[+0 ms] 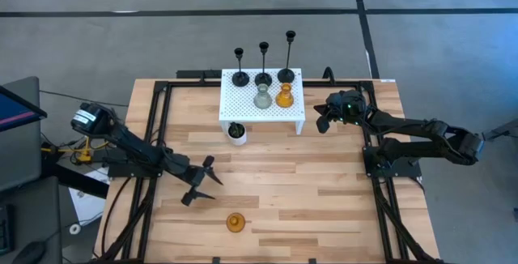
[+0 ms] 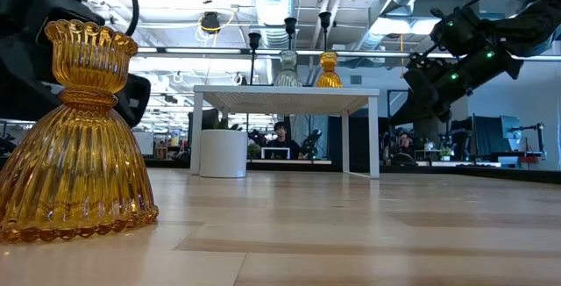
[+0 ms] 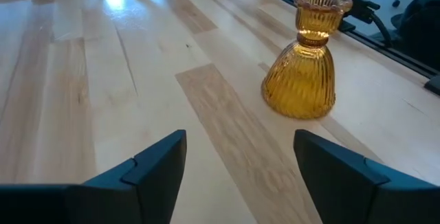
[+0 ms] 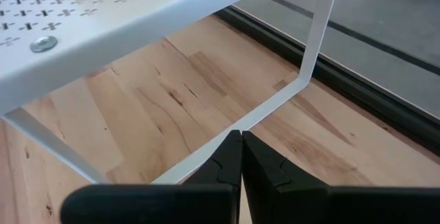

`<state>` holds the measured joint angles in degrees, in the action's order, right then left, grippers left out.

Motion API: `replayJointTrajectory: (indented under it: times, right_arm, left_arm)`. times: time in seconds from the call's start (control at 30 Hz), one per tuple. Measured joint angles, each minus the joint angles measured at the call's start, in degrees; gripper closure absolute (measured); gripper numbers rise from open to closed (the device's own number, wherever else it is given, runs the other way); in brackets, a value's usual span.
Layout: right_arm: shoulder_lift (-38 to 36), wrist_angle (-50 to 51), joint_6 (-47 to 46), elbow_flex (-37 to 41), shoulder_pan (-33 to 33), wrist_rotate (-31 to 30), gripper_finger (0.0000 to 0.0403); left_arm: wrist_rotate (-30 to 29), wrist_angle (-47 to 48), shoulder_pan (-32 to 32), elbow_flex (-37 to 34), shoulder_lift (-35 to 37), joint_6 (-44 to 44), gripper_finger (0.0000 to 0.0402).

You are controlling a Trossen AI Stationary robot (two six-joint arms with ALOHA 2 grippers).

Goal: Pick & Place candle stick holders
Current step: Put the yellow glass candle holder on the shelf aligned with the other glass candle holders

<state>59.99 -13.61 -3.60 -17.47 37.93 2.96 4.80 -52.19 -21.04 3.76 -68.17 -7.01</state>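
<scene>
An amber glass holder (image 1: 235,223) stands upright on its wide base on the table near the front edge; it also shows in the left wrist view (image 3: 303,59) and the low view (image 2: 77,137). My left gripper (image 1: 200,181) is open and empty, left of and behind it. Three black holders (image 1: 263,71), a clear glass holder (image 1: 262,97) and a second amber holder (image 1: 284,95) stand on the white perforated shelf (image 1: 243,102). My right gripper (image 1: 322,119) is shut and empty beside the shelf's right end.
A small white pot with a green plant (image 1: 236,132) stands on the table at the shelf's front left leg. Black frame rails (image 1: 154,134) run along the table's left and right sides. Bare wood lies between the two arms.
</scene>
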Motion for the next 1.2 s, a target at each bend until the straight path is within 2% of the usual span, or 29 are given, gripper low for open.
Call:
replayJointTrajectory:
  times: [0.1, 0.37, 0.5, 0.8, 1.2]
  right_arm:
    - [0.0, 0.0, -1.0, 0.0, 0.0, 0.0, 0.0403]
    - [0.0, 0.0, -1.0, 0.0, 0.0, 0.0, 0.0403]
    - [0.0, 0.1, -1.0, 0.0, 0.0, 0.0, 0.0403]
    - [0.0, 3.7, -1.0, 0.0, 0.0, 0.0, 0.0403]
    - [0.0, 4.4, -1.0, 0.0, 0.0, 0.0, 0.0403]
  left_arm:
    - [0.8, -2.2, 0.0, 1.8, -4.2, 0.0, 0.0132]
    - [8.7, -2.6, 0.0, 11.3, -17.1, -0.6, 0.0132]
    - [10.8, -2.8, -0.3, 14.9, -20.7, -1.9, 0.0132]
    - [15.7, -4.0, -1.6, 19.4, -21.3, -2.1, 0.0131]
    - [15.8, -4.8, -2.7, 20.3, -23.4, -1.8, 0.0131]
